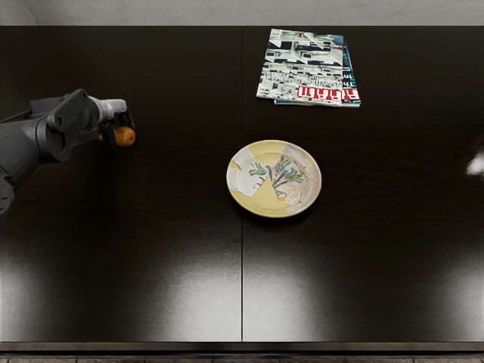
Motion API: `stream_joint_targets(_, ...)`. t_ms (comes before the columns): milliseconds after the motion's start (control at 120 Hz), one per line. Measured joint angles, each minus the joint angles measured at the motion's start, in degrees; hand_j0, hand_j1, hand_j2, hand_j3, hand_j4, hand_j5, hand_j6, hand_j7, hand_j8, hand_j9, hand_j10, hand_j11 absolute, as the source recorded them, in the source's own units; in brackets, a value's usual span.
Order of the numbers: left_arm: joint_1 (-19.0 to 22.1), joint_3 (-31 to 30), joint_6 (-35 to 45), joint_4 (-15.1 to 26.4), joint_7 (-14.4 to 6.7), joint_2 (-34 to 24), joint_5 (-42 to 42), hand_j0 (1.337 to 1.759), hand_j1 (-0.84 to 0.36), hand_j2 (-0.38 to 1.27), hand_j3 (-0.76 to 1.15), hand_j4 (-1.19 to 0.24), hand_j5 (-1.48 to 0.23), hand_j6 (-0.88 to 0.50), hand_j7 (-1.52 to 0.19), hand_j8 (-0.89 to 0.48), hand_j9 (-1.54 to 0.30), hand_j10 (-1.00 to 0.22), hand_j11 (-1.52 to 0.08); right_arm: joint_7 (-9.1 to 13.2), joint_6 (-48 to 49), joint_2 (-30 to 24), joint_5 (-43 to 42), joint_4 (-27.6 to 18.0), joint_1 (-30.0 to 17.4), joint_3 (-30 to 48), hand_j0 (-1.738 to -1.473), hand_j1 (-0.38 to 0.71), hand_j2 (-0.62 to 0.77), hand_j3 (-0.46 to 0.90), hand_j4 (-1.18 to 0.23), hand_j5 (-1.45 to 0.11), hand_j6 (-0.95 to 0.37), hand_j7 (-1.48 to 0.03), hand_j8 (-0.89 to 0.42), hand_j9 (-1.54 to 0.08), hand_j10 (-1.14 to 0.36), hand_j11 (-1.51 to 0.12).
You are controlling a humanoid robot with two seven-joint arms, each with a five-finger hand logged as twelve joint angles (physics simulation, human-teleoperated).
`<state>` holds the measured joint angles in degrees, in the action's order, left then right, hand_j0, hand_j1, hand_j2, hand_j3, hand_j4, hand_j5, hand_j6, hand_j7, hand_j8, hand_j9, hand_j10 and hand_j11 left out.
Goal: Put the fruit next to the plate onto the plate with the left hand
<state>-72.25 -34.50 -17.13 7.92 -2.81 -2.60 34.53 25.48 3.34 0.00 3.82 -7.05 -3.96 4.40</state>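
One fruit [127, 137], small and orange, sits in the left robot hand [113, 128] far out at the left of the bench [151, 265], well apart from the plate [274, 179]. Dark fingers [113, 141] curl across it, so the robot hand looks closed on the fruit. Whether it rests on the bench or hangs just clear I cannot tell.

The step in hand, as I judge it, is securing the grip and starting the carry. To do it well, keep the fingers wrapped round the widest part, since a round fruit slips out of a shallow pinch. Lift straight up before swinging right. Travel level to above the plate's middle, lower until the fruit nearly touches, and only then loosen the fingers — dropped from height, it could roll off the shallow rim.

Counted: one fruit, one plate with nothing on it, and what look like two magazines [308, 68] stacked at the back, clear of the route. One arm shows plainly. A pale scrap at the right edge may be the right robot hand [476, 162] — too small to tell its state.
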Motion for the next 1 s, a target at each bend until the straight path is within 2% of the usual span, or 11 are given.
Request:
stream_joint_targets(308, 0.1, 0.0, 0.0, 0.3, 0.0, 0.4, -0.1, 1.658, -0.3, 0.11, 0.0, -0.55, -0.7, -0.54, -0.69, -0.53, -0.7, -0.54, -0.71, 0.0, 0.0, 0.0, 0.0, 0.0, 0.0, 0.0, -1.658, -0.35, 0.0, 0.0, 0.0, 0.0, 0.0, 0.0, 0.0, 0.0, 0.0, 0.0)
stream_joint_targets(475, 0.2, 0.0, 0.0, 0.4, 0.0, 0.4, 0.0, 1.655, -0.29, 0.08, 0.0, -0.58, -0.73, -0.53, -0.74, -0.51, -0.75, -0.53, -0.75, 0.0, 0.0, 0.0, 0.0, 0.0, 0.0, 0.0, -1.658, -0.35, 0.0, 0.0, 0.0, 0.0, 0.0, 0.0, 0.0, 0.0, 0.0, 0.0)
stream_joint_targets(542, 0.3, 0.1, 0.0, 0.4, 0.0, 0.4, 0.1, 1.653, -0.28, 0.02, 0.0, -0.59, -0.73, -0.52, -0.75, -0.5, -0.76, -0.53, -0.77, 0.0, 0.0, 0.0, 0.0, 0.0, 0.0, 0.0, -1.658, -0.35, 0.0, 0.0, 0.0, 0.0, 0.0, 0.0, 0.0, 0.0, 0.0, 0.0)
stream_joint_targets(667, 0.3, 0.0, 0.1, 0.4, 0.0, 0.5, 0.2, 1.651, -0.29, 0.05, 0.0, -0.61, -0.73, -0.59, -0.64, -0.49, -0.79, -0.51, -0.81, 0.0, 0.0, 0.0, 0.0, 0.0, 0.0, 0.0, -1.658, -0.35, 0.0, 0.0, 0.0, 0.0, 0.0, 0.0, 0.0, 0.0, 0.0, 0.0)
stream_joint_targets(700, 0.3, 0.0, 0.1, 0.4, 0.0, 0.5, 0.1, 1.651, -0.29, 0.05, 0.0, -0.59, -0.75, -0.53, -0.74, -0.49, -0.8, -0.5, -0.82, 0.0, 0.0, 0.0, 0.0, 0.0, 0.0, 0.0, -1.658, -0.35, 0.0, 0.0, 0.0, 0.0, 0.0, 0.0, 0.0, 0.0, 0.0, 0.0)
stream_joint_targets(833, 0.4, 0.1, -0.1, 0.4, 0.0, 0.5, 0.1, 1.647, -0.31, 0.07, 0.0, -0.55, -0.82, -0.47, -0.82, -0.44, -0.87, -0.46, -0.89, 0.0, 0.0, 0.0, 0.0, 0.0, 0.0, 0.0, -1.658, -0.35, 0.0, 0.0, 0.0, 0.0, 0.0, 0.0, 0.0, 0.0, 0.0, 0.0)
stream_joint_targets(850, 0.4, 0.1, -0.1, 0.5, 0.0, 0.5, 0.1, 1.647, -0.32, 0.14, 0.0, -0.56, -0.82, -0.46, -0.83, -0.45, -0.87, -0.46, -0.9, 0.0, 0.0, 0.0, 0.0, 0.0, 0.0, 0.0, -1.658, -0.35, 0.0, 0.0, 0.0, 0.0, 0.0, 0.0, 0.0, 0.0, 0.0, 0.0)
stream_joint_targets(917, 0.4, -0.2, -0.2, 0.5, -0.1, 0.7, 0.4, 1.653, -0.31, 0.09, 0.0, -0.56, -0.85, -0.38, -0.95, -0.45, -0.9, -0.46, -0.93, 0.0, 0.0, 0.0, 0.0, 0.0, 0.0, 0.0, -1.658, -0.35, 0.0, 0.0, 0.0, 0.0, 0.0, 0.0, 0.0, 0.0, 0.0, 0.0)
stream_joint_targets(933, 0.4, -0.4, -0.3, 0.5, -0.2, 0.9, 0.7, 1.649, -0.31, 0.03, 0.12, -0.56, -0.85, -0.32, -1.03, -0.45, -0.88, -0.45, -0.94, 0.0, 0.0, 0.0, 0.0, 0.0, 0.0, 0.0, -1.658, -0.35, 0.0, 0.0, 0.0, 0.0, 0.0, 0.0, 0.0, 0.0, 0.0, 0.0)
stream_joint_targets(942, 0.4, -0.5, -0.2, 0.6, -0.2, 0.9, 0.7, 1.65, -0.32, 0.04, 0.11, -0.56, -0.85, -0.31, -1.04, -0.44, -0.87, -0.44, -0.94, 0.0, 0.0, 0.0, 0.0, 0.0, 0.0, 0.0, -1.658, -0.35, 0.0, 0.0, 0.0, 0.0, 0.0, 0.0, 0.0, 0.0, 0.0, 0.0)
stream_joint_targets(1000, 0.4, -0.5, -0.2, 0.7, -0.2, 0.9, 0.8, 1.656, -0.31, 0.03, 0.13, -0.54, -0.87, -0.31, -1.06, -0.42, -0.93, -0.43, -0.97, 0.0, 0.0, 0.0, 0.0, 0.0, 0.0, 0.0, -1.658, -0.35, 0.0, 0.0, 0.0, 0.0, 0.0, 0.0, 0.0, 0.0, 0.0, 0.0)
